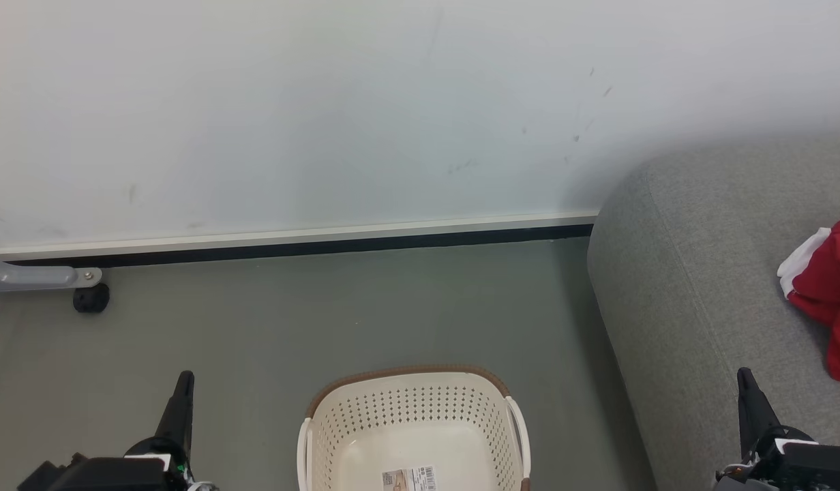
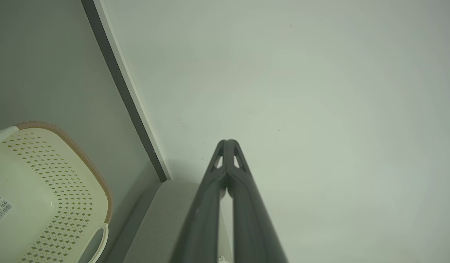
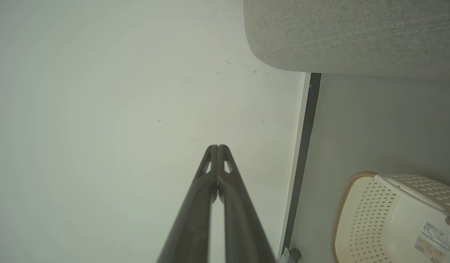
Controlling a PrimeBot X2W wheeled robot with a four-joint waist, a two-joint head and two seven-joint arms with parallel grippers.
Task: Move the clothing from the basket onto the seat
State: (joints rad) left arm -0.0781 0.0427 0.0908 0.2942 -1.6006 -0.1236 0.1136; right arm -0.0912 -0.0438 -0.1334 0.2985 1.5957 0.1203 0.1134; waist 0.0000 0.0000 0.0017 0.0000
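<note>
Red clothing [image 1: 831, 290] lies on the seat [image 1: 693, 300]; the basket [image 1: 410, 409] looks empty (only a sticker [image 1: 410, 479]). Left gripper [image 1: 185, 376] and right gripper [image 1: 745, 375] are pressed together, holding nothing. A careless right swing could drag clothes off.

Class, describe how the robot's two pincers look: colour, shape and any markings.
The left pincer and right pincer match: each has two long, slim, dark grey fingers tapering to a rounded tip, with a small triangular cut-out near each tip. In the head view each rises from a black block carrying a white panel.
</note>
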